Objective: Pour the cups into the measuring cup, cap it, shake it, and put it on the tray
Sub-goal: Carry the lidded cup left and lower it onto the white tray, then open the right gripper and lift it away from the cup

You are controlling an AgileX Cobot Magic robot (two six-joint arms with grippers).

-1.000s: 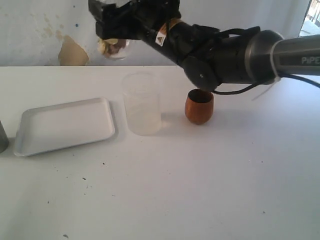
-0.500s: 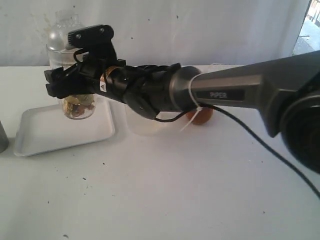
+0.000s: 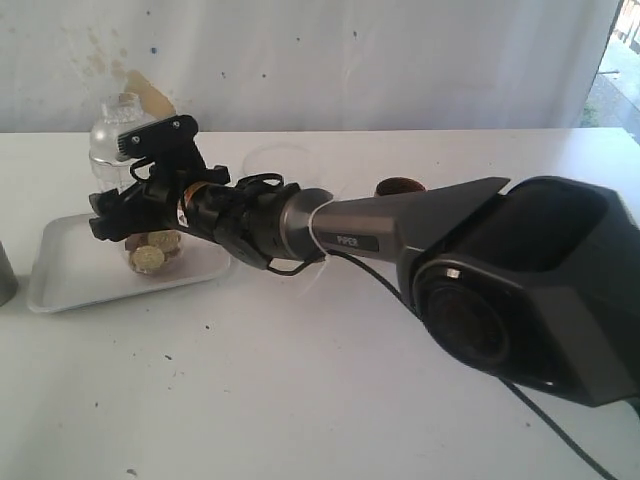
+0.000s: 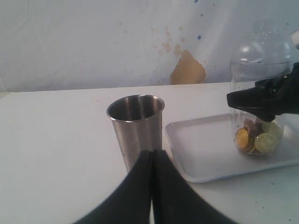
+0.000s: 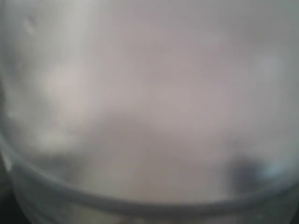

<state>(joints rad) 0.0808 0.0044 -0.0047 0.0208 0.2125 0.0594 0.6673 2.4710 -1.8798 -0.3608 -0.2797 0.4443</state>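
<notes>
- Grasping the measuring cup (image 4: 256,77) with the right gripper (image 3: 138,212), jaws spread wide at mid-height, just under the domed lid (image 3: 118,115).
- Held upright, probably so the gold coins (image 4: 254,139) stay settled at the bottom and the base meets the tray flat.
- Reaching across from the right side, hence the long arm lying in front of the frosted cup (image 3: 278,152) and the wooden cup (image 3: 400,186).
- Appears to rest on the floor of the tray (image 3: 70,275), toward its far right part; cannot tell for sure whether fully down or a hair above.
- Nothing usable in the right wrist view but blurred clear plastic.
- Left gripper (image 4: 152,182) clenched on nothing, parked just before the steel tumbler (image 4: 136,122), which stands empty on the table beside the tray.
- Likely the last step: only letting go and backing out left.
- Against a second ago: then lifted high at the back by the wall, tray bare; half a second ago above the tray; now lowered into it.
</notes>
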